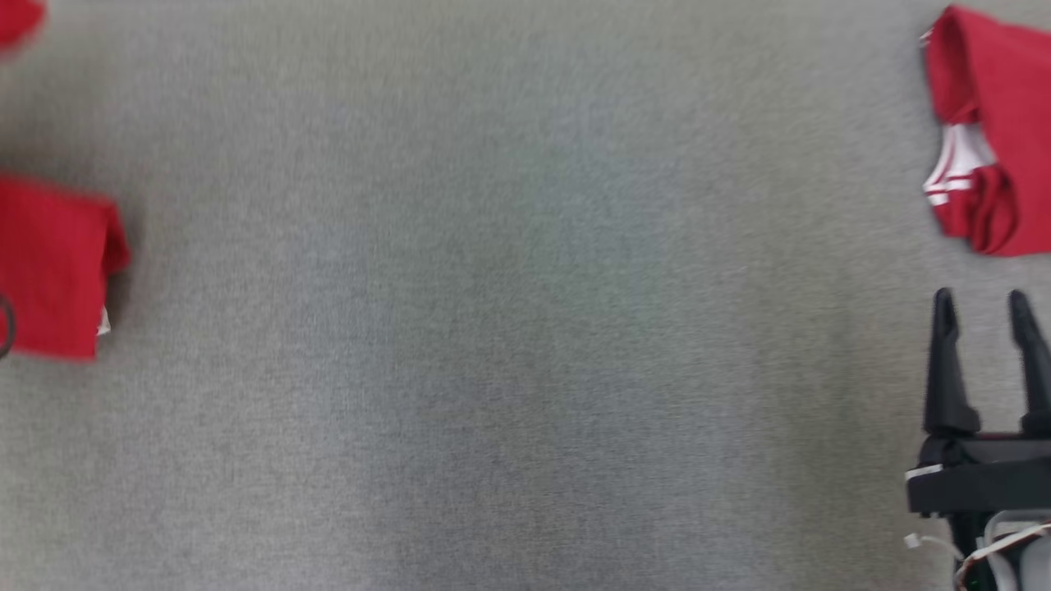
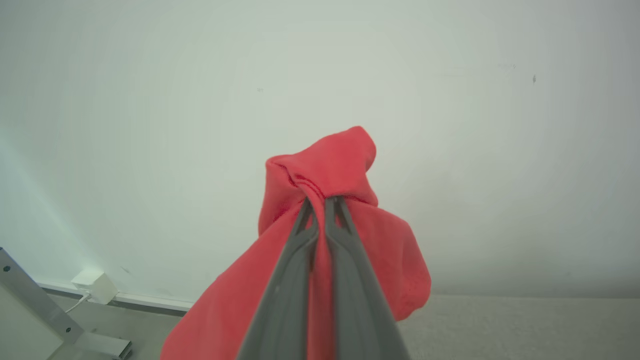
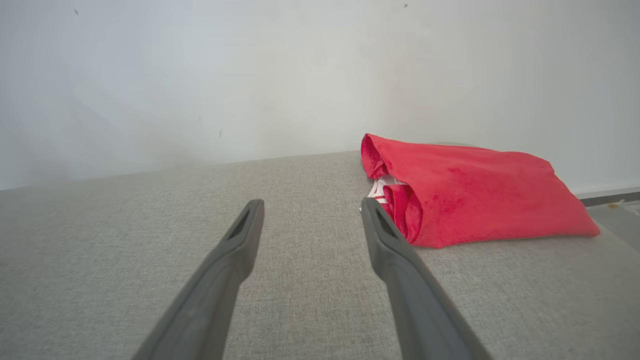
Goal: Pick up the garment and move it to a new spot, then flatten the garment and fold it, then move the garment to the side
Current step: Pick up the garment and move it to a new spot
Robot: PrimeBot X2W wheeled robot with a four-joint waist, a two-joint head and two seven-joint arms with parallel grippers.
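Note:
In the left wrist view my left gripper (image 2: 322,200) is shut on a bunched fold of the red garment (image 2: 345,160). The cloth hangs down around both fingers, with the pale wall behind it. The head view has red cloth (image 1: 53,267) at its left edge over the grey surface; I cannot tell whether this is the held piece. My right gripper (image 1: 981,300) stands open at the lower right with nothing between its fingers. In the right wrist view it (image 3: 312,205) hovers low over the grey cloth-covered table (image 3: 300,280).
A second red garment with white stripes (image 1: 1002,123) lies folded at the far right, just beyond my right fingertips (image 3: 480,195). A scrap of red (image 1: 16,20) shows at the top left corner. A metal frame and a white box (image 2: 95,285) sit by the wall.

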